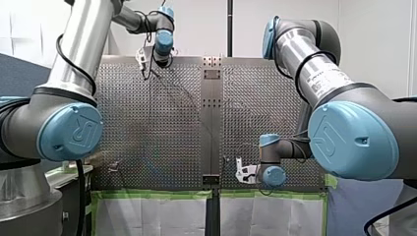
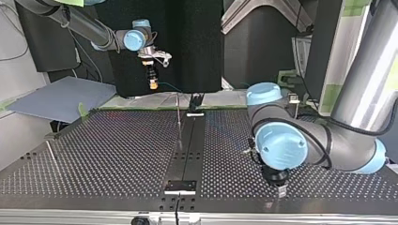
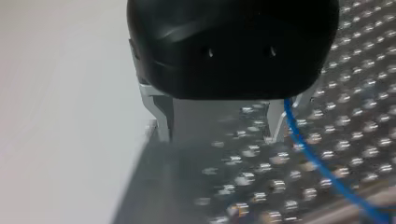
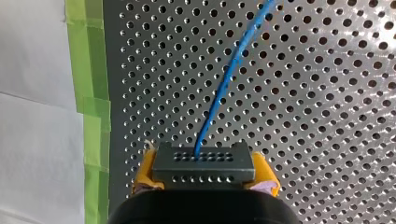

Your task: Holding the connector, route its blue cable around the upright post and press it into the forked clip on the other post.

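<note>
Right wrist view: my right jaws pinch the connector [image 4: 204, 163] between yellow pads [image 4: 145, 168], by the worktop's [image 4: 327, 140] green-taped edge, blue cable [image 4: 233, 70] trailing ahead. My left jaws stand spread, empty, cable alongside. Routing seems barely begun; next, carry the connector round the upright post [image 2: 179, 119], keeping tension, toward the forked clip [image 2: 196, 99].

Surface [image 4: 327, 116]: perforated sheet metal, grey, dull satin sheen.
Connector [image 4: 204, 161]: dark hard plastic, matt, face pierced with small holes.
Blue cable [image 4: 224, 84]: smooth plastic sheath, faint gloss.
Right gripper [image 4: 204, 177]: fingers [image 4: 145, 169] padded in yellow (rubbery by the look), matt.
Left gripper [image 3: 218, 133]: glossy black plastic shell, bare metal fingers [image 3: 162, 116].
Green tape [image 4: 88, 102]: matt, slightly creased.
Left arm [image 1: 78, 49] and right arm [image 1: 319, 73]: silvery metal tubes, smooth blue plastic joint caps [image 1: 71, 132].
</note>
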